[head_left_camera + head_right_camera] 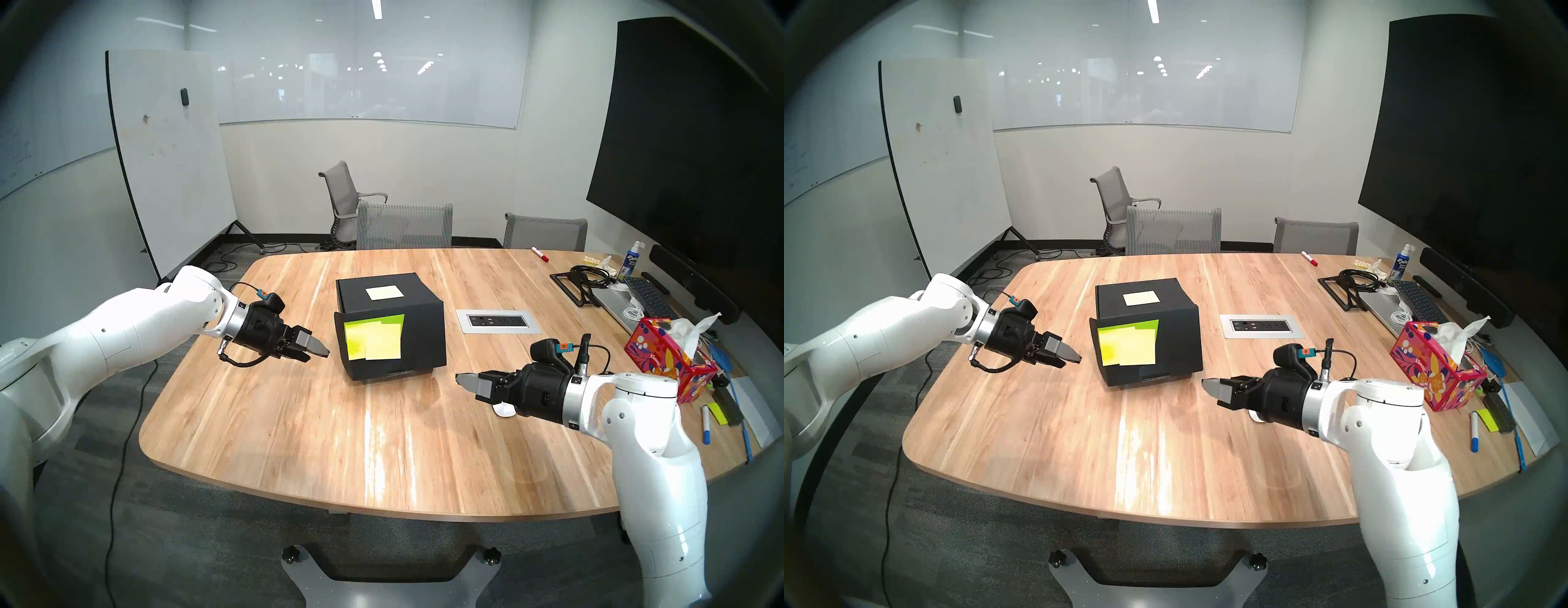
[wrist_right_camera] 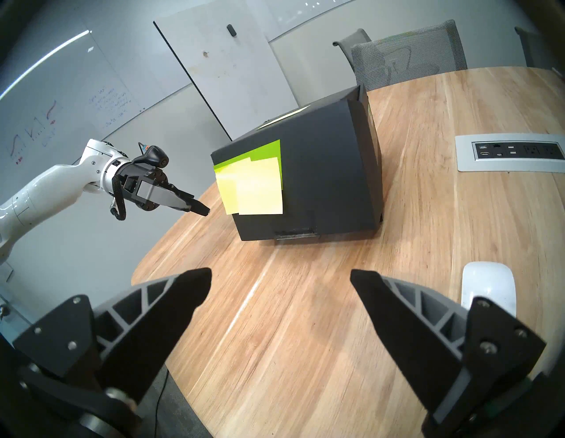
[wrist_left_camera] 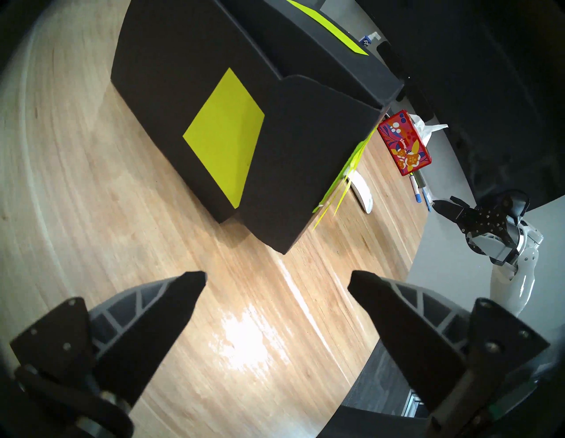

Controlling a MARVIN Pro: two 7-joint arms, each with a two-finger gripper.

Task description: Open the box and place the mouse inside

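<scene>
Fingers spread wide on both arms, nothing between them: left gripper [image 1: 319, 350] hangs just left of the box, right gripper [image 1: 464, 379] hangs to the right of its near right corner, both clear of the table

Box [image 1: 394, 322]: black, closed, mid-table [image 1: 297, 424], white label [image 1: 384, 292] on lid, yellow-green sticky notes [image 1: 373, 342] on the near front flap. Left wrist view shows the flap edge standing slightly proud of the side wall, so probably only tucked, not latched

Mouse [image 2: 488, 283]: white, flat on the table right of the box and near the robot. Sits beyond the right gripper; head views show only a sliver [image 1: 504, 410] below the gripper body

Risks, as judged:
- Box likely light cardboard; a one-sided push or pull on the flap could slide or tip it rather than open it. Other arm may need to brace
- Loose sticky notes cover the flap; fingers pinching there may grab paper and peel it off instead of lifting cardboard
- Mouse is low, smooth and rounded; a grip set too high could squirt it out sideways
- Right arm dropping blind could press on the mouse
- Tissue box [image 1: 666, 361] and pens [image 1: 706, 424] crowd the right edge; a wide elbow swing could sweep them
</scene>
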